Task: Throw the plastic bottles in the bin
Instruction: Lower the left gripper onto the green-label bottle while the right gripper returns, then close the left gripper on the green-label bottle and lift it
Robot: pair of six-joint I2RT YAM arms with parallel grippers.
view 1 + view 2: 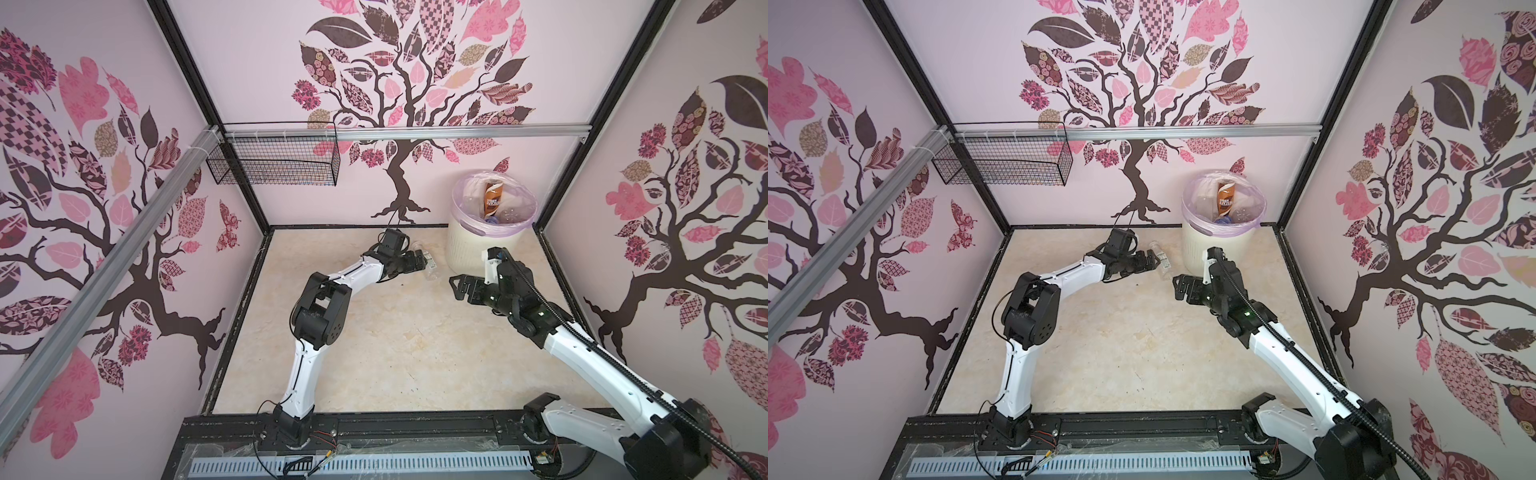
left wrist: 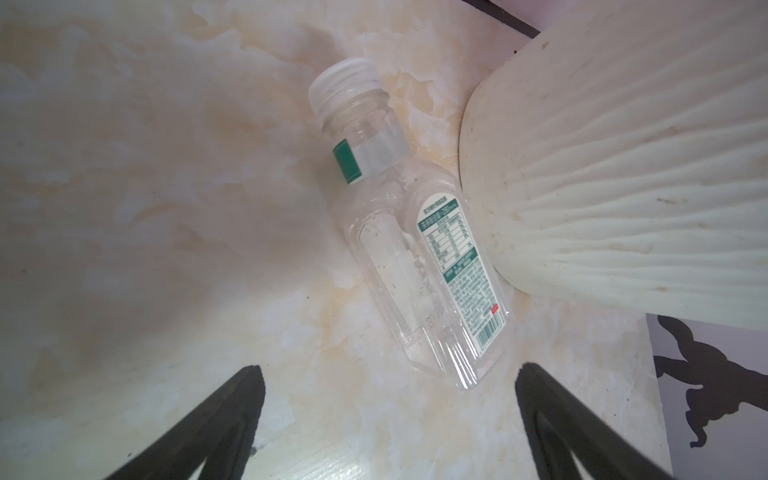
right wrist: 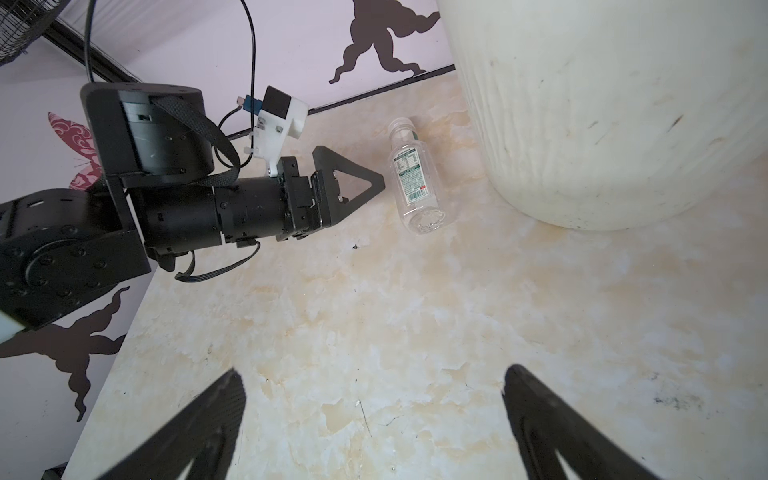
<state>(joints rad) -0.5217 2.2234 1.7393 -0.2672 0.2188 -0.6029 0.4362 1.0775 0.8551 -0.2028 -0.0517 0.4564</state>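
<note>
A cream, marbled surface [image 1: 374,353] with a few dark scuffs fills the cell, boxed in by pale lilac walls [image 1: 257,62] printed with brown-and-pink trees. On the back wall an aluminium rail [image 1: 415,134] carries a black wire basket [image 1: 274,166] at 11 o'clock. The ribbed cream bin [image 1: 478,253] stands at 1 o'clock by the back corner, lined with a lilac bag [image 1: 459,199]; a brown-labelled bottle [image 1: 492,199] and clear ones lie inside. One clear bottle [image 1: 432,266] lies flat on the surface at the bin's 9 o'clock, just beside its foot, cap towards 11 o'clock. The left gripper [image 1: 419,261] sits low beside it, fingers spread, gripping nothing. The right gripper [image 1: 455,286], at the bin's 7 o'clock, is likewise spread and empty
</note>
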